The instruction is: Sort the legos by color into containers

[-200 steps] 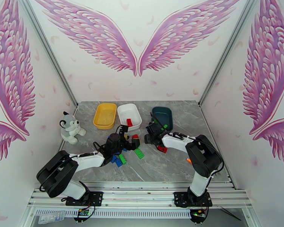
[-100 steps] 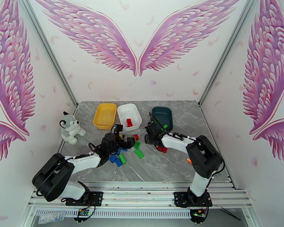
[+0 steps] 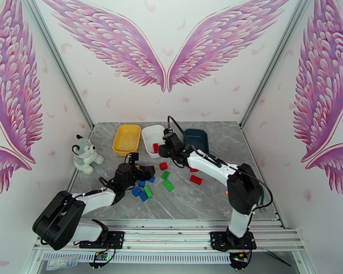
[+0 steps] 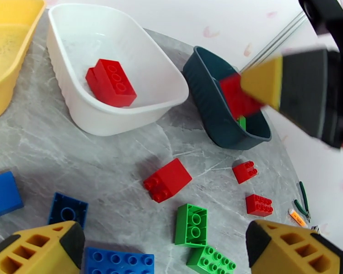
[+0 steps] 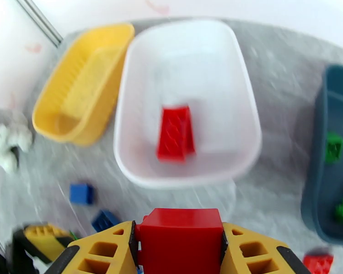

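From above, the right hand point(image 3: 164, 149) hangs at the near rim of the white tray point(image 3: 152, 133), clamped on a held red brick point(image 3: 163, 151). The yellow tray point(image 3: 126, 139) lies at the white tray's 9 o'clock and the teal tray point(image 3: 200, 135) at its 3 o'clock. The left hand point(image 3: 142, 172) hovers at its 6 o'clock above the loose legos point(image 3: 144, 192).

In the left wrist view, that hand's fingers point(image 4: 39, 247) are spread wide and empty over blue, green and red bricks on the table point(image 4: 103, 147).

In the right wrist view, the held brick is squeezed between both fingers, and the white tray at 12 o'clock already contains one red brick point(image 5: 175, 133).

If the brick is released here, it may drop short of the rim onto the table. The hands are also close together, so a reach by the left hand toward 12 o'clock could clip the right arm.
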